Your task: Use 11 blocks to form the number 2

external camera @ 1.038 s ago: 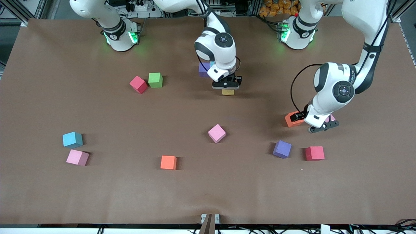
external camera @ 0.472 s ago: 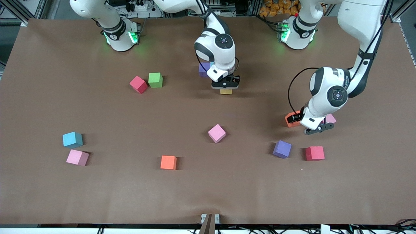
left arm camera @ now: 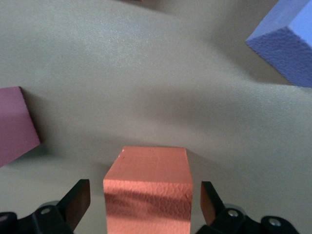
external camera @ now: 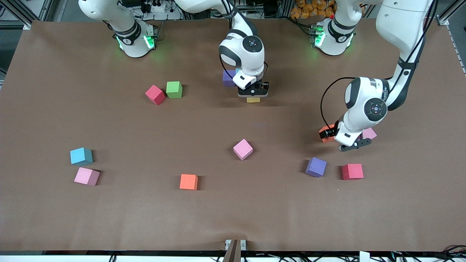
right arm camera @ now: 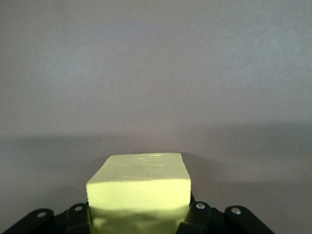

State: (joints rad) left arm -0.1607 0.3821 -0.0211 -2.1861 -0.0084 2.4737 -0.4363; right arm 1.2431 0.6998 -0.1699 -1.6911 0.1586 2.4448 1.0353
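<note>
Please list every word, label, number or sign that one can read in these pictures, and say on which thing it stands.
None can be read.
The small matte foam cubes carry no marks.
The white left robot arm bears a dark print, too small to read.

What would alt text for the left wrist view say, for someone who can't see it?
An orange block sits on the brown table between the open jaws of the left gripper, which do not touch it. A pink block and a purple block lie at the edges.
</note>
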